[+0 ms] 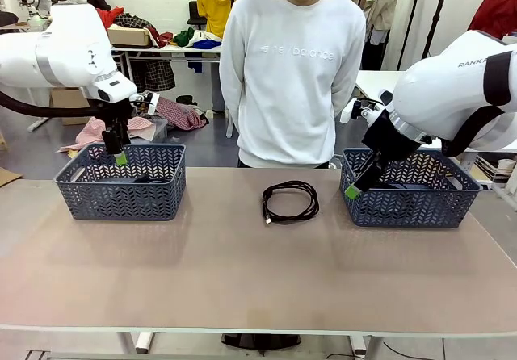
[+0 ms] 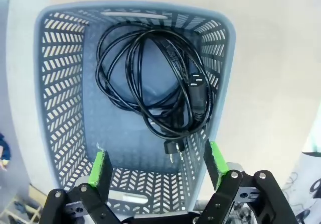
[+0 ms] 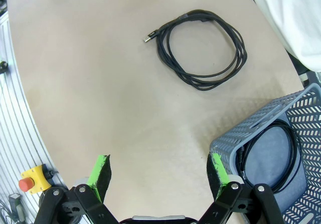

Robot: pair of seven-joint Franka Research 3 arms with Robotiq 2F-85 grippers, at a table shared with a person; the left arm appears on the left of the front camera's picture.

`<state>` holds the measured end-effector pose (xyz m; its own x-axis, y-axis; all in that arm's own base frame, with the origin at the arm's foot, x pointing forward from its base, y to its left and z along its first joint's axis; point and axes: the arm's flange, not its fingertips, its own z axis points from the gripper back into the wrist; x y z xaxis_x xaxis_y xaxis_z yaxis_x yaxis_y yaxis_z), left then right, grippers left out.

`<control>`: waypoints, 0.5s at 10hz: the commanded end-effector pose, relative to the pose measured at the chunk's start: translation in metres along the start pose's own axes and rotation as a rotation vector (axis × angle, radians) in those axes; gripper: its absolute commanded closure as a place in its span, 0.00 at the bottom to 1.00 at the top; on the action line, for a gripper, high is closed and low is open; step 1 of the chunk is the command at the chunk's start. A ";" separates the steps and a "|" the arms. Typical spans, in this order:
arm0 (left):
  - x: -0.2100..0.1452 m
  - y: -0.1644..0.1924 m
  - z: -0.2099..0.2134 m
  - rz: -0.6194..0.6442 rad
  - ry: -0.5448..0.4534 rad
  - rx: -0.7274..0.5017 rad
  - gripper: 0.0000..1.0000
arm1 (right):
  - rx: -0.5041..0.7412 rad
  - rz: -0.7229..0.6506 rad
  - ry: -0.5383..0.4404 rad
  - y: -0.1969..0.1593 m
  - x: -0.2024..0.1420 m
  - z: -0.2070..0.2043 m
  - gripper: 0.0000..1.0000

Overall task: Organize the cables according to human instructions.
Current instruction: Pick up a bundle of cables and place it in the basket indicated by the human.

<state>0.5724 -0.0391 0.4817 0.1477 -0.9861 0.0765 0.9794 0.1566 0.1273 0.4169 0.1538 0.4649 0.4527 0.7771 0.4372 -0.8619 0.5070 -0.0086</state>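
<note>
A thin black cable (image 1: 290, 200) lies coiled on the table's middle, toward the far edge; it is also the coiled cable (image 3: 202, 49) at the top of the right wrist view. A thicker black cable with chunky plugs (image 2: 156, 86) lies coiled inside the left basket (image 1: 119, 181). Another black cable (image 3: 273, 156) rests in the right basket (image 1: 412, 189). My left gripper (image 1: 118, 157) hangs open over the left basket, nothing between its green pads (image 2: 100, 169). My right gripper (image 1: 353, 189) is open beside the right basket's left wall, empty.
A person in a white sweater (image 1: 292, 69) stands behind the far edge, hands behind the back. The near half of the table (image 1: 242, 279) is bare. A yellow stop button (image 3: 31, 178) sits off the table's edge in the right wrist view.
</note>
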 end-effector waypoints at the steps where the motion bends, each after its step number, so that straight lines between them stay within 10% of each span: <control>1: 0.000 0.000 0.000 0.000 0.000 0.000 0.00 | -0.004 -0.001 -0.002 0.001 0.001 0.000 0.00; 5: 0.033 -0.033 0.023 0.049 -0.143 0.013 0.04 | -0.004 -0.001 -0.002 0.001 0.001 0.000 0.00</control>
<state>0.5588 -0.0715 0.5031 0.1667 -0.9702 0.1760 0.9726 0.1912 0.1326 0.4169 0.1538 0.4649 0.4529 0.7770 0.4372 -0.8618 0.5071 -0.0086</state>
